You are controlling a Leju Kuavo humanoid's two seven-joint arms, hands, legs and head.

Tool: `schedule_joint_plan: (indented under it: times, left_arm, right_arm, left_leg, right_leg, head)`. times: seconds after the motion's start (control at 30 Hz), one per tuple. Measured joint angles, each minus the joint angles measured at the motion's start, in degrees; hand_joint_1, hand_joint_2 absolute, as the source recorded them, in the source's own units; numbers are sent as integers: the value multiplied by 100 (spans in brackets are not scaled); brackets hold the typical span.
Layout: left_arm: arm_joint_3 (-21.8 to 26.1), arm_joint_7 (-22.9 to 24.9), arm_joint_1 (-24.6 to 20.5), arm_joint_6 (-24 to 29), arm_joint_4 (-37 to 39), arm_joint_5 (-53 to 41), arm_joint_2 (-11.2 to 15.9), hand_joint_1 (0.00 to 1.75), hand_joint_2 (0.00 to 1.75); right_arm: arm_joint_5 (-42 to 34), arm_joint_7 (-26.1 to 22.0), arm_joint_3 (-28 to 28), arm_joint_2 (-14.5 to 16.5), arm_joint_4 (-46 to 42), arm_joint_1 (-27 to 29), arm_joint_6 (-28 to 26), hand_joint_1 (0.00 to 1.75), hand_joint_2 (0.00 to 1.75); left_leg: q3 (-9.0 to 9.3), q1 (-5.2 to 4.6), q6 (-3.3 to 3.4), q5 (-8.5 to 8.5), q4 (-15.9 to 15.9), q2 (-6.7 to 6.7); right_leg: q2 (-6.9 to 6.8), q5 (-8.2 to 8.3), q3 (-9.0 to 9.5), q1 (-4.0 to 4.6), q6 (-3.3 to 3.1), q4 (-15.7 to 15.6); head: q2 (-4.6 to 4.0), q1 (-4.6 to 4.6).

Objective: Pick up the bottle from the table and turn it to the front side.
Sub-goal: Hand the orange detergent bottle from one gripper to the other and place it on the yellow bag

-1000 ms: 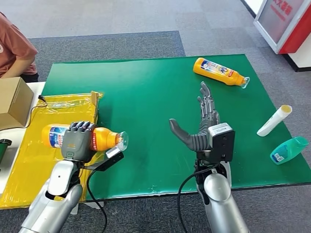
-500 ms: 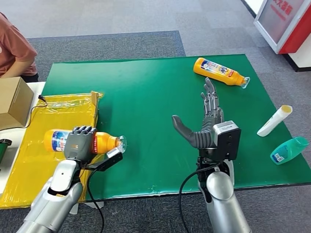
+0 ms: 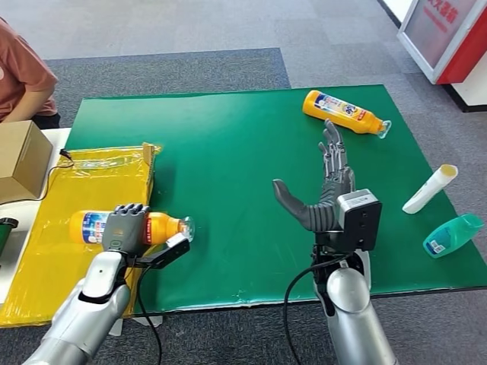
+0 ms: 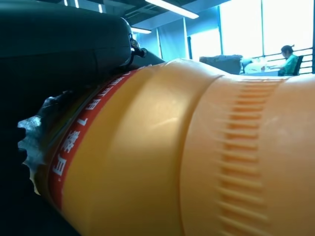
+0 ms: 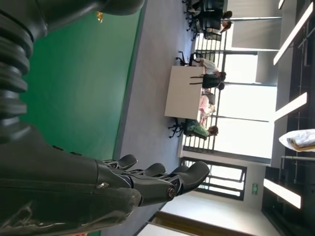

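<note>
The left hand (image 3: 125, 228) grips an orange bottle (image 3: 159, 226) lying sideways at lower left, over the yellow sheet (image 3: 34, 266) by the green mat (image 3: 230, 167). The right hand (image 3: 327, 194) hovers centre-right, fingers spread, empty. A second bottle (image 3: 345, 112) lies upper right.

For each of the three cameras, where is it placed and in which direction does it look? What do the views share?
Head view: high on the body, looking forward and down at the green table; both silver arms show, the left robot hand gripping an orange bottle, the right robot hand open.
Left wrist view: behind the left robot hand, pressed close against the orange bottle.
Right wrist view: behind the right robot hand, turned sideways, looking across the green table toward an office.
Shared: the head and left wrist views both show the held bottle.
</note>
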Motion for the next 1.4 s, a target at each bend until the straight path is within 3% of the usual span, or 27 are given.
schedule_joint_plan:
  times: [0.43, 1.13, 1.4]
  left_arm:
    - [97, 10, 92, -54, 0, -125, -79, 0, 175]
    - [384, -52, 363, -120, -239, 142, -79, 0, 175]
    - [420, -1000, 1012, -382, -1789, 2239, -105, 0, 175]
  right_arm:
    - [229, -2, -372, -208, -359, 472, -20, 0, 175]
    - [410, 79, -596, -262, -374, 784, 109, 0, 175]
    - [424, -64, -668, -262, -524, 1117, 75, 0, 175]
  left_leg:
    - [-1, 0, 0, -1, 0, 0]
    - [0, 0, 0, 0, 0, 0]
    - [-3, 0, 2, -6, 0, 0]
  right_leg:
    - [-1, 0, 2, 0, 0, 0]
    - [-1, 0, 2, 0, 0, 0]
    - [0, -3, 0, 0, 1, 0]
  head:
    - [0, 1]
    - [0, 1]
    - [0, 1]
